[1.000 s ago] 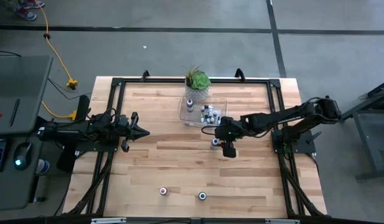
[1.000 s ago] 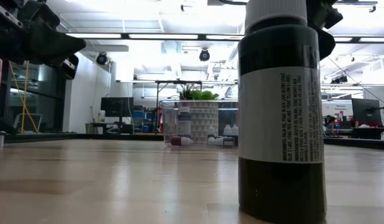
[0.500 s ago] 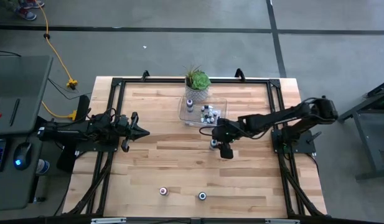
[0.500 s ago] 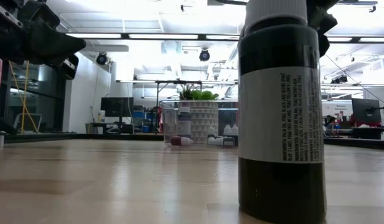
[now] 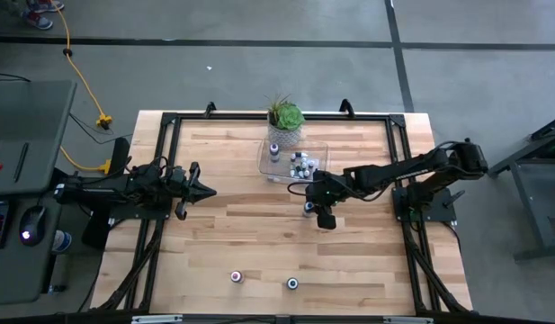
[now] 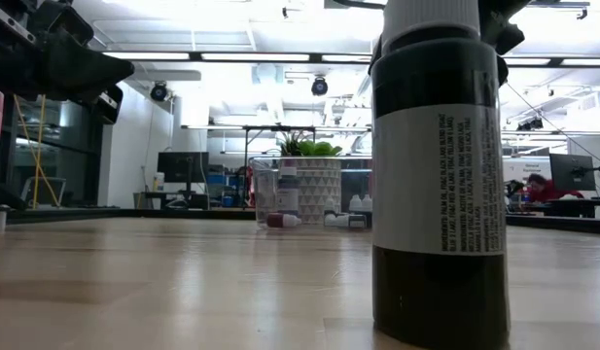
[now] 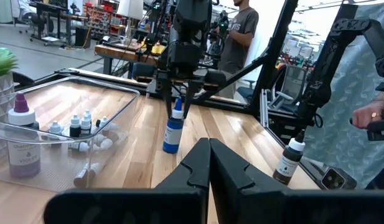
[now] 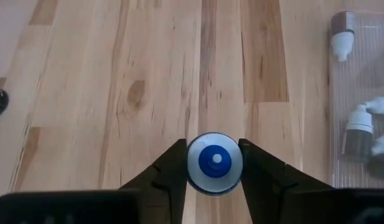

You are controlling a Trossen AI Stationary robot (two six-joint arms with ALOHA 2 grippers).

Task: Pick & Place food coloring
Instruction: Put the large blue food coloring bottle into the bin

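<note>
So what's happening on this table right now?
The right tool sits over a blue food coloring bottle standing on the wooden table beside the clear tray, fingers closing on its cap. More small bottles lie in the tray; two others stand near the table's front edge. The left tool waits, shut, at the left side.

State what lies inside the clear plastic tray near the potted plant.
The clear tray holds a purple bottle and several tiny white-capped bottles, some lying down; their exact number cannot be counted because they overlap.

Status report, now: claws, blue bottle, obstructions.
Right claw closed around blue bottle cap, bottle upright beside tray. Left claw shut, parked left. Nothing blocking.
</note>
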